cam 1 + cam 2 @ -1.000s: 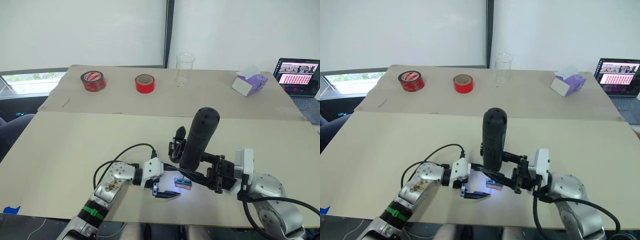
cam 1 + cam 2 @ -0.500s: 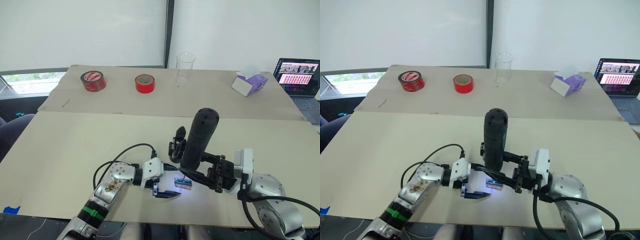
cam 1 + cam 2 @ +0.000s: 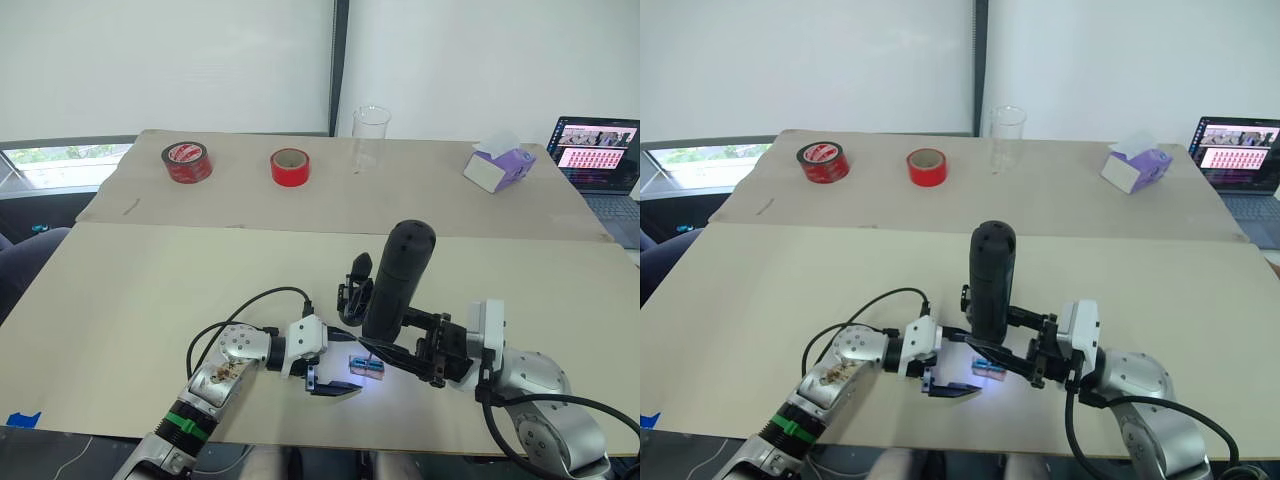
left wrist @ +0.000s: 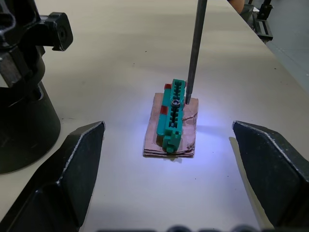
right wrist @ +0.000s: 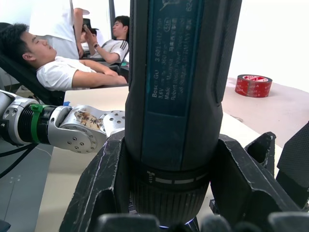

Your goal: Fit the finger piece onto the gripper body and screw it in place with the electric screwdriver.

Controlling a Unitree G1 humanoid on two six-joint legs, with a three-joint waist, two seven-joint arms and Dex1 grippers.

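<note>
Gripping the electric screwdriver (image 3: 398, 280) upright around its thick barrel, right end effector (image 3: 425, 345) clamped low near the collar, bit tip just beside a screw head on the small green block (image 4: 174, 114). Left end effector (image 4: 166, 181) spread wide, holding nothing, flanking that block on the counter (image 3: 150, 290). Gripper body (image 4: 21, 87) standing just beside the left end effector's finger. Probably top-heavy and rigid, smooth plastic shell liable to twist under torque; best held low and firmly. Thin bit likely prone to slipping off.
</note>
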